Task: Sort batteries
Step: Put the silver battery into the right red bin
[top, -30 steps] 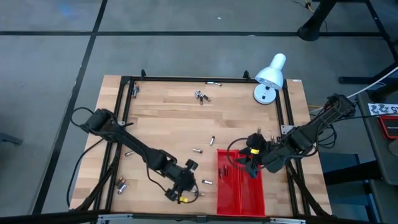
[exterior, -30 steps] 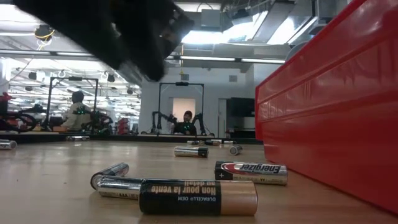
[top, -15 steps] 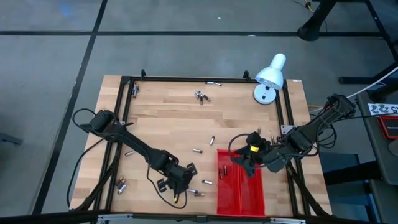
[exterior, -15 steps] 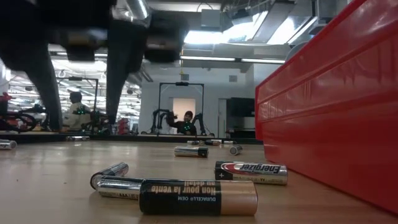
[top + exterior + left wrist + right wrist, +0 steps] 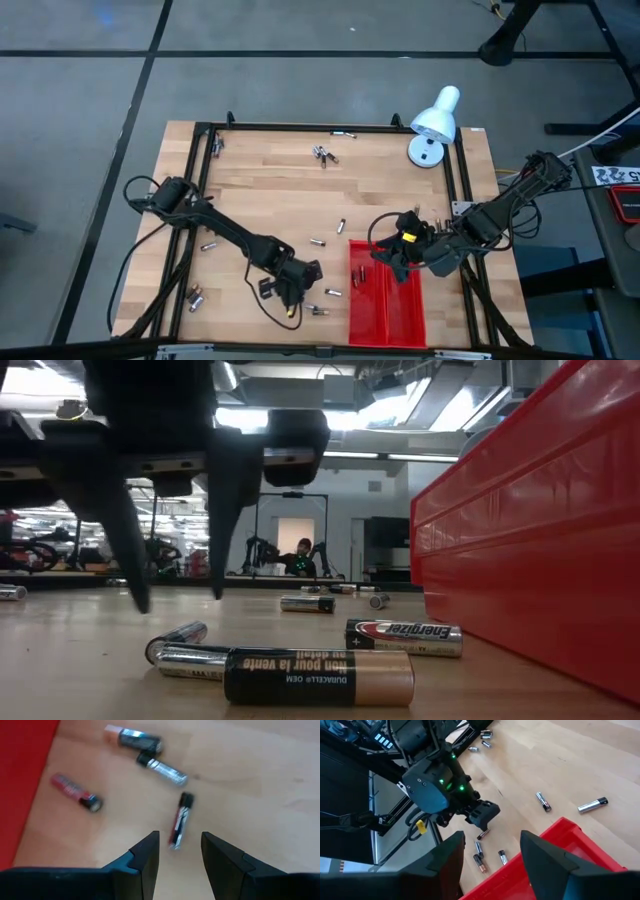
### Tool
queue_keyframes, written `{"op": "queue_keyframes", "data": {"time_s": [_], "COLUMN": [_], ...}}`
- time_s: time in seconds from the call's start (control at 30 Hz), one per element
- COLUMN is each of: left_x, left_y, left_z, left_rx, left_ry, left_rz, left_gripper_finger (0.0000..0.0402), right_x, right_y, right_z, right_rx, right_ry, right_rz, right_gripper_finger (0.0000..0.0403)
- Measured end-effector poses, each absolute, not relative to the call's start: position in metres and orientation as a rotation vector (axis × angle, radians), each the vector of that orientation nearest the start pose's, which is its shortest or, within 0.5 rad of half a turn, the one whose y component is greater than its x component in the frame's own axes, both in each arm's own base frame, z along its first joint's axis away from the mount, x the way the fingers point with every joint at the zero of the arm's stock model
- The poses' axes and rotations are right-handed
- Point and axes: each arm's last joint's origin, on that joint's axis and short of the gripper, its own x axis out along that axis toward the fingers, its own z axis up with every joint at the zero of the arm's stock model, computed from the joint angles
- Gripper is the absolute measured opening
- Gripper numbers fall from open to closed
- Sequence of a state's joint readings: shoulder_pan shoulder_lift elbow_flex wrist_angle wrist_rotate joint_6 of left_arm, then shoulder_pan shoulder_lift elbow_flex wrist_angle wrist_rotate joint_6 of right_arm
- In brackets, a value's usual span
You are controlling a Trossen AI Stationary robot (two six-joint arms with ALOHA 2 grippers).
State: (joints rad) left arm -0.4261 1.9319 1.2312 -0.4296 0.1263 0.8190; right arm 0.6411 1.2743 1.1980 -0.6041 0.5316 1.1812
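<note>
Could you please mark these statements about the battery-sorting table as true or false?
1. The left gripper is open above a battery on the wood. True.
2. The right gripper is clamped on a battery. False: it is open and empty, over the red tray.
3. A white lamp stands at a table corner. True.
4. All batteries lie in the tray. False: many lie scattered on the table.
</note>
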Motion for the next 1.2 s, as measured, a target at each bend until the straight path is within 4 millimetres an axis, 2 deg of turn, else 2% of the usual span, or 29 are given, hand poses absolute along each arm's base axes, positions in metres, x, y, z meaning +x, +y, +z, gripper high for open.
{"op": "queue_keyframes", "data": {"time_s": [0.2,0.4,0.5,0.7,0.87,1.07,1.2], "left_x": [0.349,0.351,0.351,0.349,0.349,0.345,0.341], "left_y": [-0.159,-0.159,-0.159,-0.159,-0.160,-0.158,-0.157], "left_z": [0.135,0.129,0.128,0.128,0.128,0.139,0.163], "left_rx": [0.831,0.776,0.759,0.689,0.596,0.523,0.468], "left_ry": [0.891,0.922,0.940,0.970,1.000,1.026,0.988], "left_rz": [-0.985,-0.969,-0.963,-0.955,-0.920,-0.877,-0.841], "left_gripper_finger": [0.0137,0.0132,0.0106,0.0027,0.0017,0.0020,0.0014], "right_x": [0.220,0.221,0.221,0.220,0.220,0.219,0.219], "right_y": [0.146,0.146,0.146,0.146,0.146,0.145,0.145], "right_z": [0.339,0.339,0.339,0.339,0.337,0.337,0.337], "right_rx": [0.774,0.775,0.774,0.768,0.754,0.742,0.717], "right_ry": [0.538,0.537,0.538,0.539,0.552,0.560,0.563], "right_rz": [-0.231,-0.231,-0.231,-0.231,-0.239,-0.243,-0.237], "right_gripper_finger": [0.0195,0.0195,0.0195,0.0195,0.0195,0.0195,0.0195]}}
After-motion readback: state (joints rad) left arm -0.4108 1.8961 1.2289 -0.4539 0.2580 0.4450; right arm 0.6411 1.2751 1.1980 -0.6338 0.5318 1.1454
